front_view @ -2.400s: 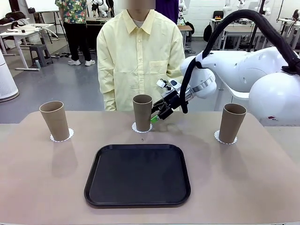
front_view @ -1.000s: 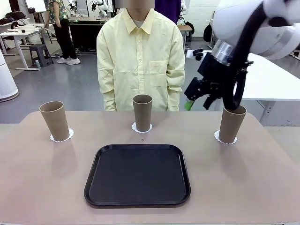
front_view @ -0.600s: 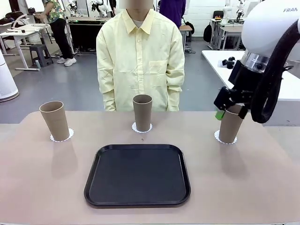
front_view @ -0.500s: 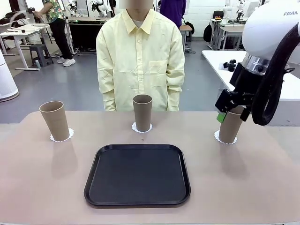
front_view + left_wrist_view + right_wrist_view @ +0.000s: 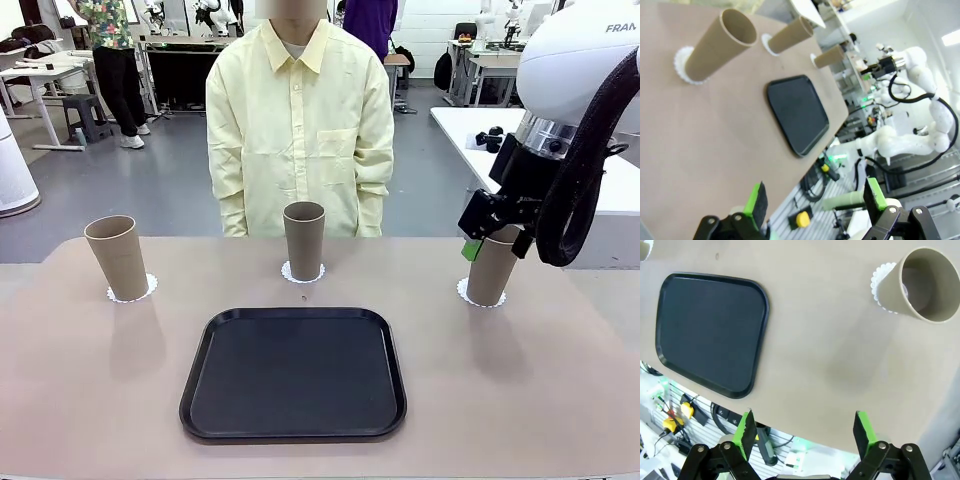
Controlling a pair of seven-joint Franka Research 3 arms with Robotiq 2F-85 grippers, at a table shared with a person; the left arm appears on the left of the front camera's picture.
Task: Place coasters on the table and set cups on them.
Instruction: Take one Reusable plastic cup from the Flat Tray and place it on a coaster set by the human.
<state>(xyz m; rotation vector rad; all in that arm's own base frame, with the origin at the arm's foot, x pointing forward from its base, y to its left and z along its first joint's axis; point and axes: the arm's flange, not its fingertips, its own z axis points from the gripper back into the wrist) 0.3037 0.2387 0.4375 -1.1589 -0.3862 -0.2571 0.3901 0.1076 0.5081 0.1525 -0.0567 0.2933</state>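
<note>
Three tall taupe cups: left cup (image 5: 118, 258), middle cup (image 5: 304, 240), right cup (image 5: 494, 262), each upright on lacy white coaster (image 5: 132, 290) along far side of tabletop (image 5: 90, 390). Black tray (image 5: 294, 373) sits centre, apart from cups. Right end effector (image 5: 486, 235) hangs spread, gripping nothing, high above table, well short of right cup. Left end effector (image 5: 815, 202) spread wide, holding nothing, off tabletop edge. Bare tabletop either side of tray. Person (image 5: 300, 120) stands behind far edge.
</note>
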